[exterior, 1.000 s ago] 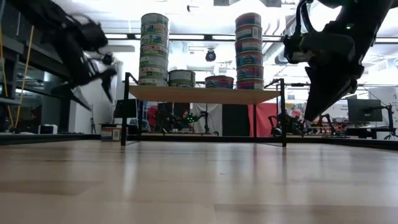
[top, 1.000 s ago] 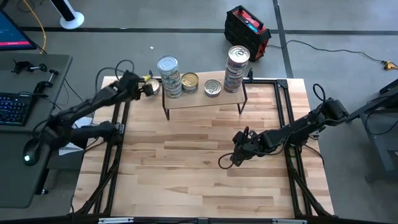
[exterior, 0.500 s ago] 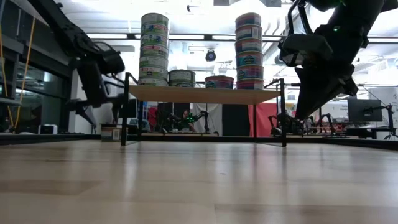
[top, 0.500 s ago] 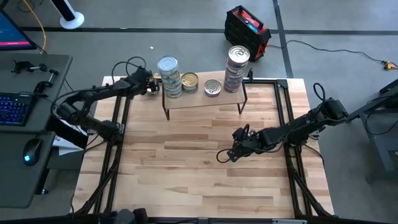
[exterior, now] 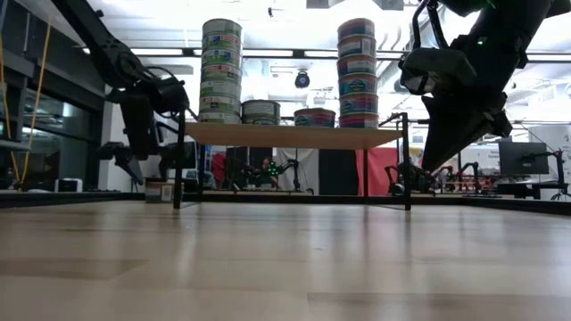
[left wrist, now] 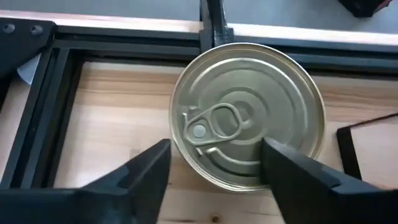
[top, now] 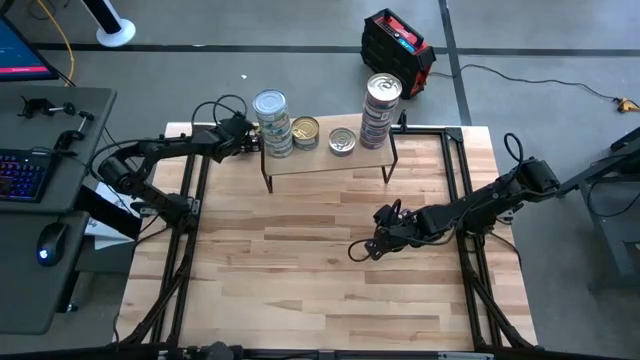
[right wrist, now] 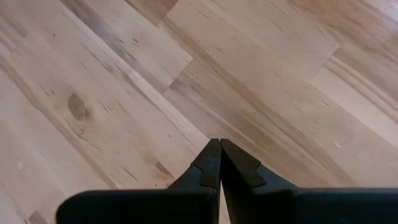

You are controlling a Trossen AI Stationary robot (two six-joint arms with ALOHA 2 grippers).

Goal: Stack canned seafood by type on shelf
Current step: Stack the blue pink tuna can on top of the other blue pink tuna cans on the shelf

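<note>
Gold pull-tab tin (left wrist: pixel 247 115) on the tabletop at upper left of the high view, mostly hidden there under left gripper (top: pixel 243 140), fingers (left wrist: pixel 146 171) spread either side, contact unclear. Tin's edge close against black frame rail (left wrist: pixel 211 28) beside shelf (top: pixel 325 158); four round metal stacks on its light wood board. Right gripper (top: pixel 377 233) pressed shut over bare planks at centre right.

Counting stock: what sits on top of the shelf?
On the shelf: two tall can stacks and two low cans between. Lower lids are covered.
</note>
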